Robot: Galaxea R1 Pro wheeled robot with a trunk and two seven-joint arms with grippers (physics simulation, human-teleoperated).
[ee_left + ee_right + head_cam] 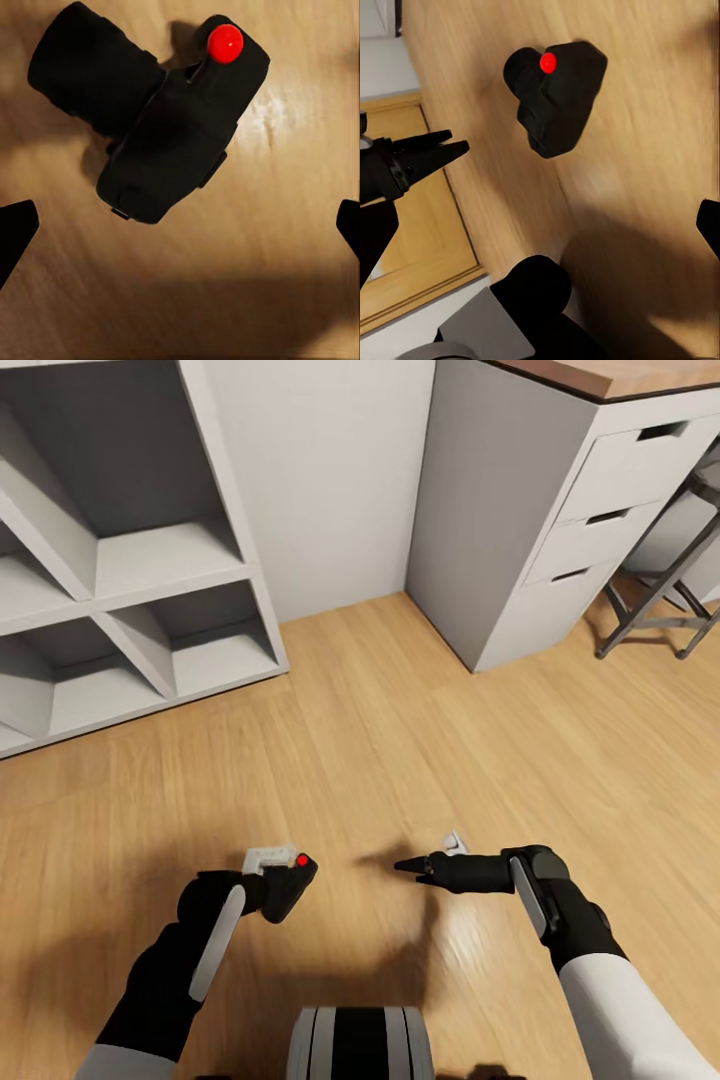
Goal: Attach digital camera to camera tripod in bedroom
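The left gripper (272, 857) hangs low over the wood floor (400, 720) with its fingers spread wide and holding nothing; in the left wrist view both fingertips (15, 229) sit far apart at the frame edges. The digital camera (290, 887) lies on the floor directly beneath it, between the spread fingers, red spot up; no contact is visible. The right gripper (408, 866) points toward the left one from just beside the camera, its jaws spread wide and holding nothing. Beyond the left hand stands a white cube shelf (120, 570); beyond the right, a grey desk (520, 530) with drawers and a wooden top.
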